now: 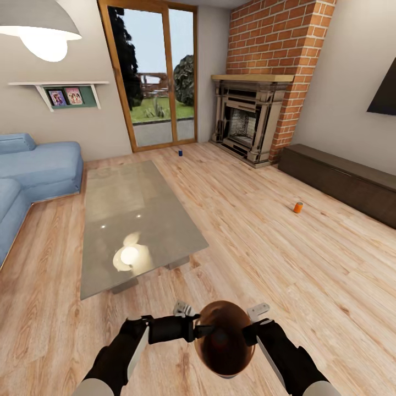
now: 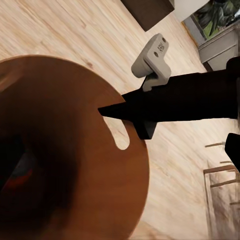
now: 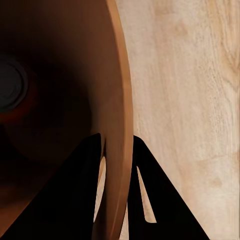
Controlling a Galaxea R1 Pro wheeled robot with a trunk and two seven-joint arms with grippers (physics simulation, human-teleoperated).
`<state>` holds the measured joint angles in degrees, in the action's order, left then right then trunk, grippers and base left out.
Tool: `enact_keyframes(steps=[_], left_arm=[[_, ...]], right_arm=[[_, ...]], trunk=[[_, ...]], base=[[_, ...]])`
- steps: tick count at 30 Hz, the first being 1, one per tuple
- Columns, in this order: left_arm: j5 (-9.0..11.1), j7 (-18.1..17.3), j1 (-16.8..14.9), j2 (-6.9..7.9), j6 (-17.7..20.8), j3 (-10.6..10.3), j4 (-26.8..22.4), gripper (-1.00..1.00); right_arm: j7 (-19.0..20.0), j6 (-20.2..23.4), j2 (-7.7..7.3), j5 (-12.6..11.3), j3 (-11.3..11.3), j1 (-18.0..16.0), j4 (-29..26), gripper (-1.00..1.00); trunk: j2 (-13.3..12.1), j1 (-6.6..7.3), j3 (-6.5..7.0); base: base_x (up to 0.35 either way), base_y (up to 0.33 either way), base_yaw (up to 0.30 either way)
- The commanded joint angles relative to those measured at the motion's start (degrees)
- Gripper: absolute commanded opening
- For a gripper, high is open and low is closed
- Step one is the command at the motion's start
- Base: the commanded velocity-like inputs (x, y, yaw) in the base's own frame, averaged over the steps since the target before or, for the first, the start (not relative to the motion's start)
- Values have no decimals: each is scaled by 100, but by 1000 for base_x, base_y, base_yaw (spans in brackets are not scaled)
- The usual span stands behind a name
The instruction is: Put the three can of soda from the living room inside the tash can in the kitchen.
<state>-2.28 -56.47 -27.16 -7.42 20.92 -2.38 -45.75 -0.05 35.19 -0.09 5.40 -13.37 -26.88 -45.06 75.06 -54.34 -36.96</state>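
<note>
I hold the tash can [image 1: 223,352] low in front of me, its brown-copper inside facing the head camera. My left gripper [image 1: 197,330] is open at its left rim and my right gripper [image 1: 248,331] grips its right rim. In the right wrist view my right gripper [image 3: 117,155] has one finger on each side of the bin's wall [image 3: 120,90]. A round can end with an orange-red tint [image 3: 10,82] lies deep inside. A blue can of soda [image 1: 180,153] stands on the floor by the glass door. An orange can of soda [image 1: 297,207] stands on the floor at right.
A low stone-topped table [image 1: 132,220] stands ahead to the left, with the blue sofa [image 1: 33,170] beyond it. The brick fireplace [image 1: 247,121] is at the back, and a long dark cabinet [image 1: 341,181] runs along the right wall. Open plank floor [image 1: 247,242] lies between the table and the cabinet.
</note>
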Motion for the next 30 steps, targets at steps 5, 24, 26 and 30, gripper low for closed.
enact_keyframes(steps=[5, 24, 26, 30], left_arm=[[-8, -1428, 0, 333, 0, 35, 12, 100], [121, -3256, 0, 2393, -1526, 1124, 1480, 100], [117, -3248, 0, 2485, -1834, 1451, 1764, 100], [116, -3101, 0, 2552, -2302, 1721, 2120, 100]], right_arm=[[46, 5, -5, -61, 6, -2, -2, -100], [67, -107, -54, -80, 29, -2, -8, -100], [72, -239, -57, -81, 35, -2, -6, -100], [217, -345, -70, -83, 46, -2, -8, -100]], trunk=[[0, 0, 0], [0, 0, 0], [0, 0, 0], [0, 0, 0]], base=[[0, 0, 0], [0, 0, 0], [0, 0, 0], [0, 0, 0]])
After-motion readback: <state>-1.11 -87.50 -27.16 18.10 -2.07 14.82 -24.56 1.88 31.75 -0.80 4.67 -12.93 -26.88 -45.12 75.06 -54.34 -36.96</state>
